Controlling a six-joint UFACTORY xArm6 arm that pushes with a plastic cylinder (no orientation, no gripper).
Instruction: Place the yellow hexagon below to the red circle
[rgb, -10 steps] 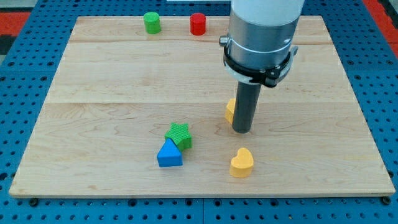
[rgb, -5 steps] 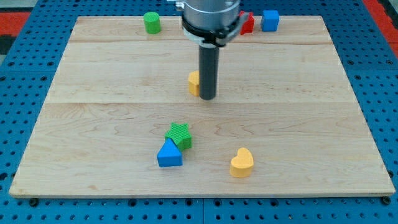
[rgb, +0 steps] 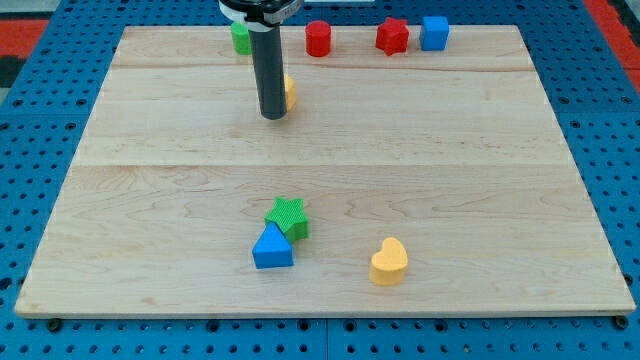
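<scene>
Resting on the wooden bench (rgb: 500, 200), my tip (rgb: 272, 116) touches the yellow hexagon block (rgb: 288, 91), mostly hidden to its right. No gripper exists. The red circular block (rgb: 318, 38) lies up-right; task nearly done, small rightward shift remaining.

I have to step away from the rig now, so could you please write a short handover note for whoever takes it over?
My tip rests on the board, touching the left side of the yellow hexagon, which the rod mostly hides.
The red circle stands at the view's top.
Done: the hexagon is near the circle, below and to its left.
Left: nudge the hexagon towards the view's right until it sits straight below the circle.
</scene>
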